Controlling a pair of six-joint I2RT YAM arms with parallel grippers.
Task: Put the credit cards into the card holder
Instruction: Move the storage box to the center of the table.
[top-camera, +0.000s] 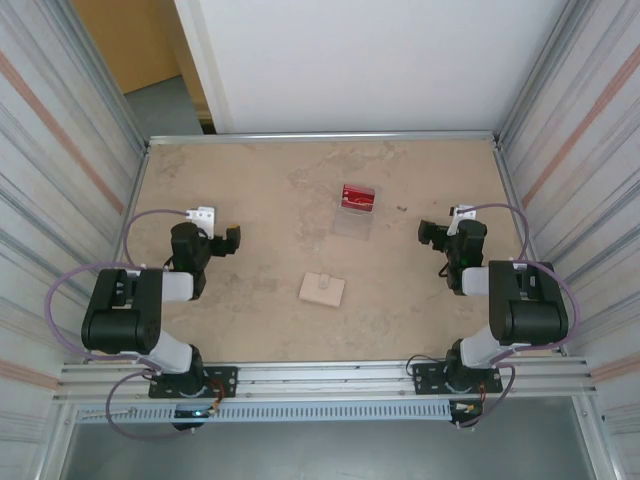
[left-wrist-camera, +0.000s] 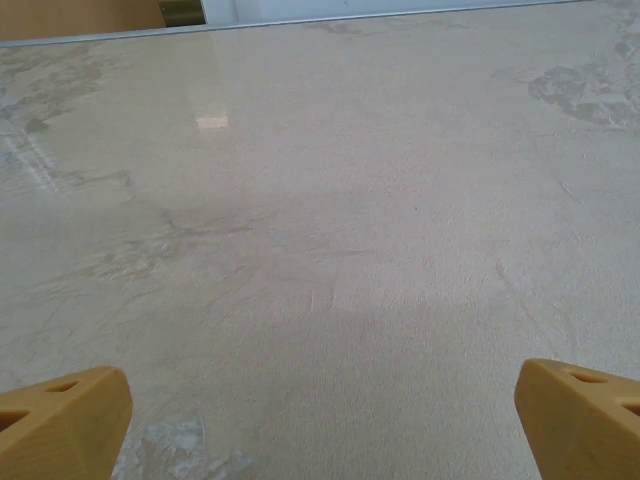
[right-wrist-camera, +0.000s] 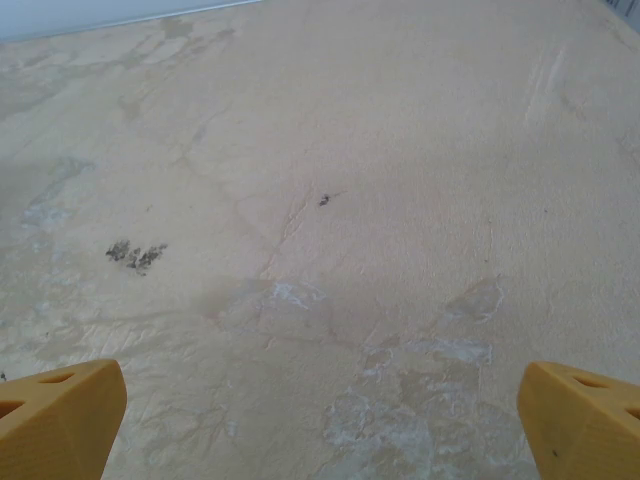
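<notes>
— Looking down from above, we found the red credit card lying flat on the table, near the middle and toward the far side.

— And the card holder?

— We saw it closer to the near edge, a beige square piece flat on the surface.

— We also noted a clear sleeve with the card, apart from the holder.

— What of the grippers?

— We saw the left gripper well to the left of the card, its jaws spread wide with nothing between them. Its yellow fingertips hung over bare tabletop. The right gripper sat off to the right of the sleeve, likewise spread wide and holding nothing.
</notes>
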